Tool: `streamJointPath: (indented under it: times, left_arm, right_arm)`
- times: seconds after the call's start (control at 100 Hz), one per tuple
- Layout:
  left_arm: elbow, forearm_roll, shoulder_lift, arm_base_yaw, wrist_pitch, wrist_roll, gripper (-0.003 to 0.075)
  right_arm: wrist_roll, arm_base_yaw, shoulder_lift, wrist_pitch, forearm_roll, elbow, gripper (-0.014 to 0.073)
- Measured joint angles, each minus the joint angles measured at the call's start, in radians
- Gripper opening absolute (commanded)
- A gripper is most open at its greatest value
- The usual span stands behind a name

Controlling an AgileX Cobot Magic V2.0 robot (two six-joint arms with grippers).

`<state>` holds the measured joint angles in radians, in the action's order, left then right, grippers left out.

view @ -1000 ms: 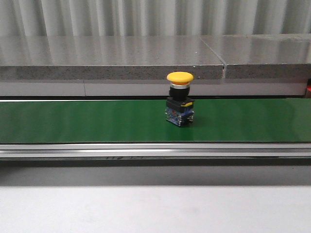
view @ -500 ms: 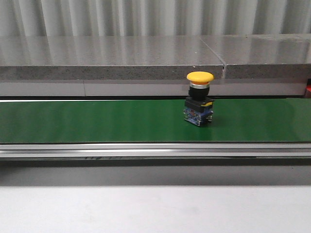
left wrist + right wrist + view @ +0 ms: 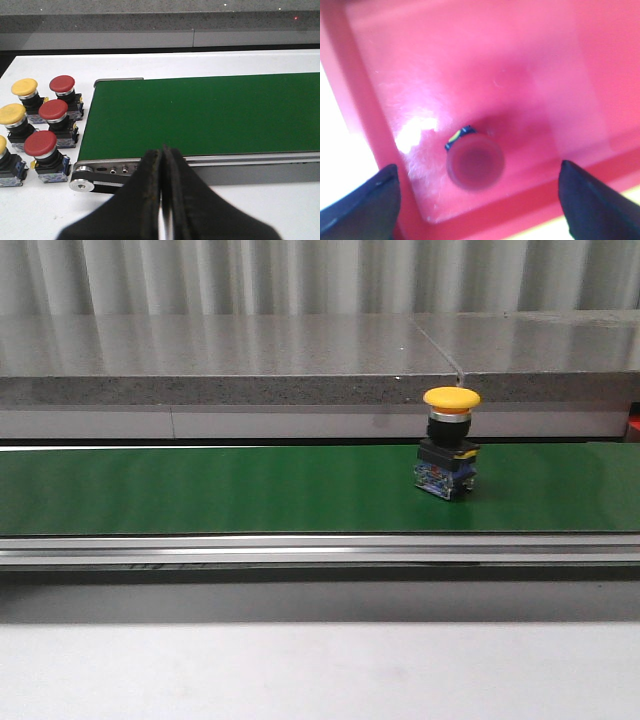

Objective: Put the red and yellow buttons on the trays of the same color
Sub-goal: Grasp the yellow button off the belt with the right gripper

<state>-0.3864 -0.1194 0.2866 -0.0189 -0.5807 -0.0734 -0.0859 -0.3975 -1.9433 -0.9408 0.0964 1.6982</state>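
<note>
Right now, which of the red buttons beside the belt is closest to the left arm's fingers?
The red button nearest the belt's roller end, lowest of the three reds in the left wrist view; the other two sit farther back from the closed fingers.

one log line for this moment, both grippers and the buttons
left gripper: shut, empty | right gripper: open over red tray, red button inside | yellow button: upright on green belt
</note>
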Motion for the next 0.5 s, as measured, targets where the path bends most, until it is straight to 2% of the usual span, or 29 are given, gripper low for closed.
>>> streamJointPath:
  times: [0.24,0.5]
  left_arm:
    - [0.0,0.0,0.0,0.0,0.0,0.0,-0.002]
    - [0.0,0.0,0.0,0.0,0.0,0.0,-0.002]
  right_arm:
    - [0.044,0.055,0.156,-0.076,0.002,-0.052,0.0631]
    - [0.062,0.162,0.356,-0.087,0.002,-0.28,0.0625]
